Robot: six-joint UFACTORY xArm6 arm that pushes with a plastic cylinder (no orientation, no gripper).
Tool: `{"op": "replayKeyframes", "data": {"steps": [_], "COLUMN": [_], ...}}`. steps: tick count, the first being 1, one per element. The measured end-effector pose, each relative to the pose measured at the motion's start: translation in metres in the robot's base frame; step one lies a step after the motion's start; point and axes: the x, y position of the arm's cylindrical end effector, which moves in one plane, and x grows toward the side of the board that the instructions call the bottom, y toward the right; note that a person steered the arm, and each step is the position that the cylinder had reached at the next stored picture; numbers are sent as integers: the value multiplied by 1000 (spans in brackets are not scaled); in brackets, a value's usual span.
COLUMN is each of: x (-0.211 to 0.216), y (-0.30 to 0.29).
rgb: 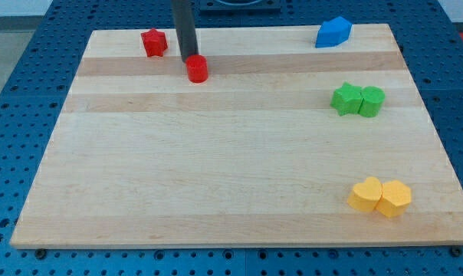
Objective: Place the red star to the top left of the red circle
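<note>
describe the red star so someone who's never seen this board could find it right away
Start at the wooden board and go to its corner at the view's top left. The red star sits there alone near the top edge. Unlike the round red circle lower right of it, by my tip, it has pointed edges.

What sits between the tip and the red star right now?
Nothing visible. My tip stands right behind the red circle, and the red star lies to the view's upper left of it with only bare board between.
</note>
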Motion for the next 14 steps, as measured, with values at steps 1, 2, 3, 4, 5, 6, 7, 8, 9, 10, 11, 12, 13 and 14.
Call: {"op": "replayKeyframes", "data": {"steps": [1,2,3,4,5,6,7,8,9,10,11,12,13,14], "x": [24,51,57,26,-10,-39,-65,-82,-92,-91,-91,-89,-75,-57], "y": [24,45,55,52,46,38,14,-13,-40,-60,-83,-97,-97,-94]}}
